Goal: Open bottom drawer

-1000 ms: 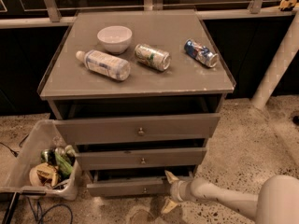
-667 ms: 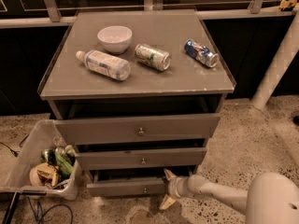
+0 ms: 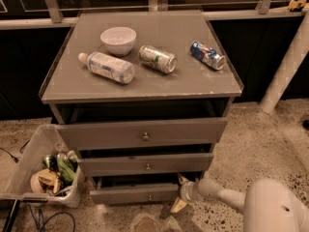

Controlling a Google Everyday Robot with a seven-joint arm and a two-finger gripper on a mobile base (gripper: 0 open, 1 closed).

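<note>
The bottom drawer (image 3: pixel 130 194) is the narrowest grey front, lowest in the cabinet, with a small round knob (image 3: pixel 149 197) at its centre. A dark gap shows above its front panel. My gripper (image 3: pixel 179 192) is at the drawer front's right end, close to the floor. It is open, with one pale fingertip (image 3: pixel 182 179) up near the panel's top corner and the other (image 3: pixel 176 206) down by the floor. My arm (image 3: pixel 217 195) reaches in from the lower right.
Above are the mid-sized drawer (image 3: pixel 145 164) and the tallest drawer (image 3: pixel 142 134). On the cabinet top lie a white bowl (image 3: pixel 118 40), a plastic bottle (image 3: pixel 107 67) and two cans (image 3: pixel 157 58) (image 3: pixel 207 55). A bin of rubbish (image 3: pixel 46 170) stands at the left, a white post (image 3: pixel 285 62) at the right.
My arm's elbow has shifted a little to the left. The gripper stays at the right end of the bottom drawer front, and the drawers look unchanged.
</note>
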